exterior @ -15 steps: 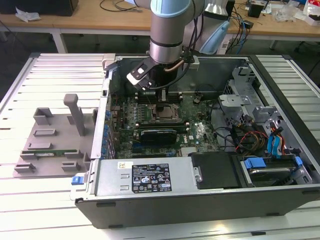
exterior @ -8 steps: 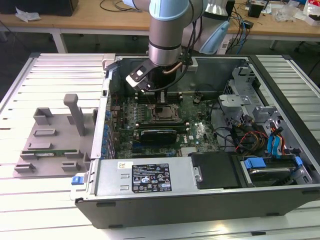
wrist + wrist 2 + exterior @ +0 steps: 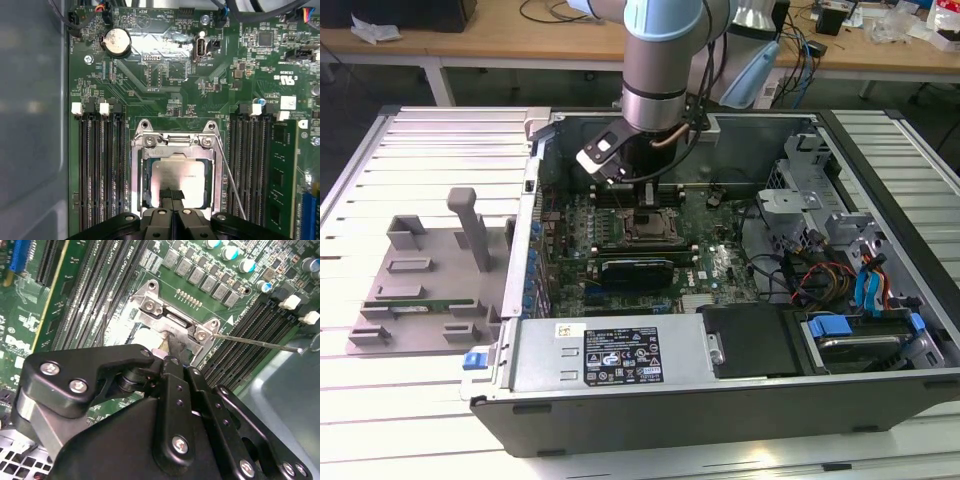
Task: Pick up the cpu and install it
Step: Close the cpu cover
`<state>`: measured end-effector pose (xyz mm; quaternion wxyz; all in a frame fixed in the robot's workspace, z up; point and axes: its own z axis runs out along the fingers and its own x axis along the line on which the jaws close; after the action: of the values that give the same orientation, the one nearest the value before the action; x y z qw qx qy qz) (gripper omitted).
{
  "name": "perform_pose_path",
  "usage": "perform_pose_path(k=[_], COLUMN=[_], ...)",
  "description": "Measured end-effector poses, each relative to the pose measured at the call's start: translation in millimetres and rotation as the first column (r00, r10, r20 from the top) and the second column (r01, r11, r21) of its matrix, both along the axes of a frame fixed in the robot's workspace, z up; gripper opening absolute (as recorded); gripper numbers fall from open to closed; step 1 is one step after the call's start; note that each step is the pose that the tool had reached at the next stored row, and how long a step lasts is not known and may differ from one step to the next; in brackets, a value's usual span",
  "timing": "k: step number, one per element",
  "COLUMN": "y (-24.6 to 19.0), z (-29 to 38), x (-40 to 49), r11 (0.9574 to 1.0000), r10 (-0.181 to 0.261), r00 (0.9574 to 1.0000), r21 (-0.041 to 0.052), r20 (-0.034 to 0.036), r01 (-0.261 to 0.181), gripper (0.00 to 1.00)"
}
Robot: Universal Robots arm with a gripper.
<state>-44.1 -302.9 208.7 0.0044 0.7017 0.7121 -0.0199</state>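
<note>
one robot arm (image 3: pixel 660 60) reached down in the exterior view into one open computer case (image 3: pixel 720 400) that lay on a slatted tabletop (image 3: pixel 380 160). its hand (image 3: pixel 645 195) hung just above the single socket (image 3: pixel 655 228) on the green board. toward the exterior view's left, right beside the case, sat one grey fixture (image 3: pixel 420 270) with one green memory stick (image 3: pixel 415 304) lying on it.

two screws (image 3: pixel 148 305) held the end of the socket's metal frame in the second wrist view, and one thin lever rod (image 3: pixel 260 342) ran along beside it. the black hand reached down over the socket.

one cpu (image 3: pixel 182 175) lay flat inside the socket frame in the first wrist view, silver top up. the two fingers (image 3: pixel 167 197) were pressed together with no gap between them, their tips over the cpu's edge; whether they touched it could not be told. two banks of black memory slots (image 3: pixel 102 165) flanked the socket, and one round coin battery (image 3: pixel 116 42) sat farther off.
</note>
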Motion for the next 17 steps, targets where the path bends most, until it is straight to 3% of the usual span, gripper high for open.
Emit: perform_pose_path(k=[6, 11, 17], y=[0.0, 0.0, 0.0], z=[12.2, 17.4, 30.1], x=[0.1, 0.1, 0.2], r11=[1.0000, 1.0000, 1.0000], r10=[0.000, 0.000, 0.000], r00=[1.0000, 1.0000, 1.0000], r21=[-0.0006, -0.0015, -0.0045], r20=[-0.0002, -0.0002, -0.0002], r01=[0.000, 0.000, 0.000], gripper=[0.11, 0.11, 0.11])
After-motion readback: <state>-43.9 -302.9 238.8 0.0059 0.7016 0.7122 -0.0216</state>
